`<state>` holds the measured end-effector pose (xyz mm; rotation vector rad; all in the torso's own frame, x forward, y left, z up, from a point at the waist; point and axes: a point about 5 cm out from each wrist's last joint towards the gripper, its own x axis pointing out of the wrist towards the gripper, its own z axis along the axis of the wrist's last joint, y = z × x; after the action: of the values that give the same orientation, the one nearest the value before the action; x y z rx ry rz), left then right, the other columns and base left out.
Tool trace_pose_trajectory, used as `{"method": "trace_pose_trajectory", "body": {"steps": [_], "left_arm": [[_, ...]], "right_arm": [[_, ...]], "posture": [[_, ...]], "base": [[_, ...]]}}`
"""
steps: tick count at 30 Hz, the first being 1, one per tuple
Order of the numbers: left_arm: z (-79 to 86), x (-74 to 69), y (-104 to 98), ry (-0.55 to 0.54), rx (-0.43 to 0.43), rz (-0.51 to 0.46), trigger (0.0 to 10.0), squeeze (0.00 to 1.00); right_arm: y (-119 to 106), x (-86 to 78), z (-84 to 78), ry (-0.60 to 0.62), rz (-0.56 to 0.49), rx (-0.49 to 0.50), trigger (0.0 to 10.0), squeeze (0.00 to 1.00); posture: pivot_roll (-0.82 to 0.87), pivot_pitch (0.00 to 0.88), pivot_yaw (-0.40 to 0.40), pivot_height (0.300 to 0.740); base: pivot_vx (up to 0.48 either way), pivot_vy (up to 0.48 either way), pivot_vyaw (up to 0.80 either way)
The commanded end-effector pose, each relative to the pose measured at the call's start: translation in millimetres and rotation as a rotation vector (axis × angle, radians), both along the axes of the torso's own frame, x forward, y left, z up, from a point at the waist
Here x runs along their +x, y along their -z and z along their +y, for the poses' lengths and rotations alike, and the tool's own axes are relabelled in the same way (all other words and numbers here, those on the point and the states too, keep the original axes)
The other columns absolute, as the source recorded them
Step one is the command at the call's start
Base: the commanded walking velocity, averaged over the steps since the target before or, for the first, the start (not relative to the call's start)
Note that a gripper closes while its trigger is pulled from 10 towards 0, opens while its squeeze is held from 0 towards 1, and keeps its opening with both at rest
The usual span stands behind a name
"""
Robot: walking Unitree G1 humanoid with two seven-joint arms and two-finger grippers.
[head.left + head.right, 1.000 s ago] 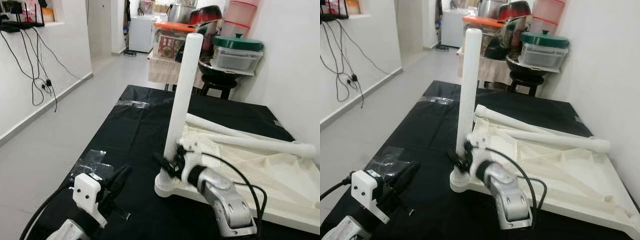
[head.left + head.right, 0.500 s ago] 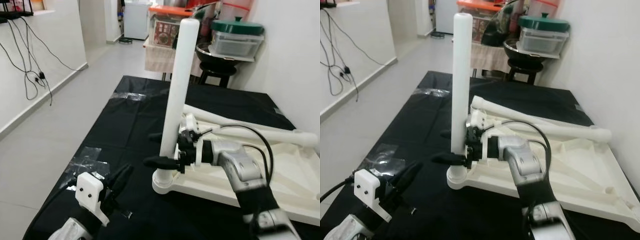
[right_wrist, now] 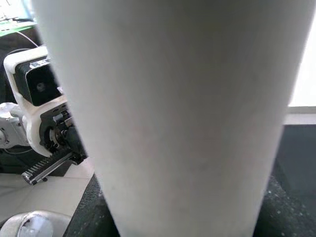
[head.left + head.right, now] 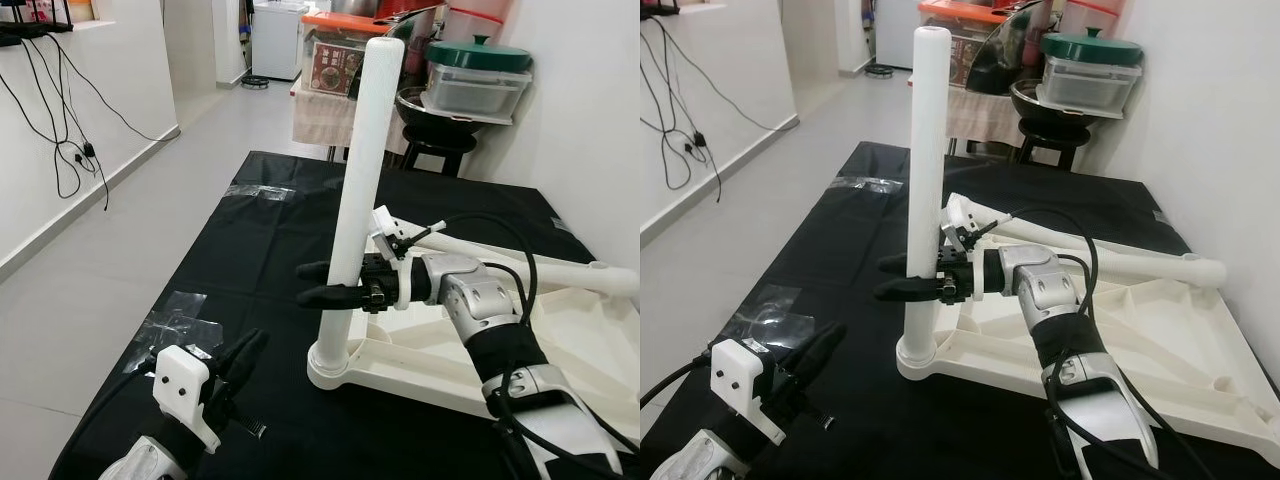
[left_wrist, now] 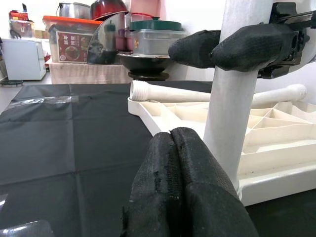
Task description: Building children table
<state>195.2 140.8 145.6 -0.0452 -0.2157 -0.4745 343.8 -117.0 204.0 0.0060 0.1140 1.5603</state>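
Note:
A white children's table top [image 4: 1160, 345] lies upside down on a black sheet [image 4: 250, 240]. One white leg [image 4: 360, 170] stands upright in its near left corner socket. My right gripper [image 4: 308, 283] is shut on this leg a little above the socket, with one black finger on each side. In the right wrist view the leg [image 3: 173, 113] is very close. Two more white legs [image 4: 1100, 250] lie across the table top. My left gripper [image 4: 250, 347] hovers low over the sheet in front of the leg, its fingers [image 5: 173, 153] pressed together on nothing.
Clear tape patches [image 4: 180, 315] stick to the sheet near my left gripper. A stool with pots and lidded containers [image 4: 470, 90] stands beyond the far edge. A white wall runs along the right. Grey tiled floor [image 4: 110, 230] lies on the left, with cables hanging on the left wall.
My right gripper has slid up the upright leg from near the socket to a higher grip, its arm now stretched out level. The leg stays upright. The camera shifted slightly.

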Motion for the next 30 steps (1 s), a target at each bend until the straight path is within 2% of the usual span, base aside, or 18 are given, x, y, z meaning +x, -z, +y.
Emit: {"method": "trace_pose_trajectory", "body": {"steps": [1,3,4,6,8,9,10,11,12,16,18,21,22,24,25,26,28,30], "left_arm": [[-2.6,-1.0,3,0.004,-0.001,0.007,10.0,0.0],[-2.6,-1.0,3,0.004,-0.001,0.007,10.0,0.0],[-2.9,-1.5,2,0.005,-0.002,0.007,10.0,0.0],[-2.2,-3.2,2,0.007,-0.003,0.007,10.0,0.0],[-2.2,-3.2,2,0.007,-0.003,0.007,10.0,0.0],[-0.3,-4.5,1,0.006,-0.003,0.007,10.0,0.0],[-0.3,-4.5,1,0.006,-0.003,0.007,10.0,0.0],[1.1,-4.7,0,0.004,-0.002,0.007,10.0,0.0],[1.9,-4.4,1,0.001,-0.001,0.009,10.0,0.0],[2.1,-4.1,1,-0.001,-0.001,0.01,10.0,0.0],[0.9,-2.8,2,0.02,-0.001,0.015,10.0,0.0],[0.6,-2.7,2,0.024,-0.001,0.015,10.0,0.0],[0.6,-2.6,1,0.014,-0.003,0.011,10.0,0.0],[0.7,-2.5,1,0.006,-0.005,0.008,10.0,0.0],[0.4,-2.2,1,0.001,-0.007,0.006,10.0,0.0],[0.3,-2.2,0,0.001,-0.009,0.005,10.0,0.0],[0.0,-2.1,0,0.001,-0.009,0.005,10.0,0.0],[-0.3,-1.8,0,0.007,-0.009,0.008,10.0,0.0]], "right_arm": [[3,-0.8,-13.5,0.061,-0.002,0.021,0.0,0.0],[3,-0.8,-13.5,0.061,-0.002,0.021,0.0,0.0],[4,-1.9,-18.8,0.107,-0.019,0.019,0.0,0.0],[19,-10.7,-25.7,0.351,-0.025,-0.037,0.0,0.0],[19,-10.7,-25.7,0.351,-0.025,-0.037,0.0,0.0],[51,-26.1,-14.4,0.96,0.123,-0.022,0.0,0.0],[51,-26.1,-14.4,0.96,0.123,-0.022,0.0,0.0],[77,-54.7,0.2,1.053,0.184,-0.095,0.0,0.0],[81,-63.9,5.0,1.081,0.199,-0.108,0.0,0.0],[81,-67.6,8.4,1.053,0.191,-0.114,0.0,0.0],[76,-51.4,-1.7,1.036,0.121,-0.147,0.0,0.0],[80,-50.1,-0.1,1.029,0.115,-0.18,0.0,0.0],[82,-54.0,4.9,1.01,0.114,-0.196,10.0,0.0],[83,-56.9,8.0,0.999,0.11,-0.207,10.0,0.0],[79,-60.6,12.7,0.986,0.117,-0.189,10.0,0.6],[74,-62.0,16.5,0.97,0.123,-0.155,10.0,1.0],[69,-61.9,19.2,0.948,0.125,-0.126,10.0,1.0],[51,-60.7,29.5,0.871,0.105,-0.025,10.0,1.0]], "posture": [[0.01,0.0,-0.129,0.74],[0.01,0.0,-0.129,0.74],[0.0,0.0,-0.131,0.74],[0.0,0.0,-0.152,0.74],[0.0,0.0,-0.152,0.74],[0.0,0.0,-0.156,0.74],[0.0,0.0,-0.156,0.74],[-0.01,0.004,-0.129,0.74],[-0.03,0.0,-0.112,0.74],[-0.03,0.0,-0.112,0.74],[-0.01,0.0,-0.128,0.74],[-0.01,0.0,-0.126,0.74],[-0.01,0.0,-0.128,0.74],[-0.01,0.0,-0.128,0.74],[-0.02,0.0,-0.129,0.74],[-0.02,0.0,-0.129,0.74],[-0.02,0.0,-0.13,0.74],[-0.02,0.0,-0.127,0.74]], "base": [[0.0,0.0,0.0],[0.0,0.0,0.0],[0.0,0.0,0.0],[0.0,0.0,0.0],[0.0,0.0,0.0],[0.0,0.0,0.0],[0.0,0.0,0.0],[0.0,0.0,0.0],[0.0,0.0,0.0],[0.0,0.0,0.0],[0.0,0.0,0.0],[0.0,0.0,0.0],[0.0,0.0,0.0],[0.0,0.0,0.0],[0.0,0.0,0.0],[0.0,0.0,0.0],[0.0,0.0,0.0],[0.0,0.0,0.0]]}}
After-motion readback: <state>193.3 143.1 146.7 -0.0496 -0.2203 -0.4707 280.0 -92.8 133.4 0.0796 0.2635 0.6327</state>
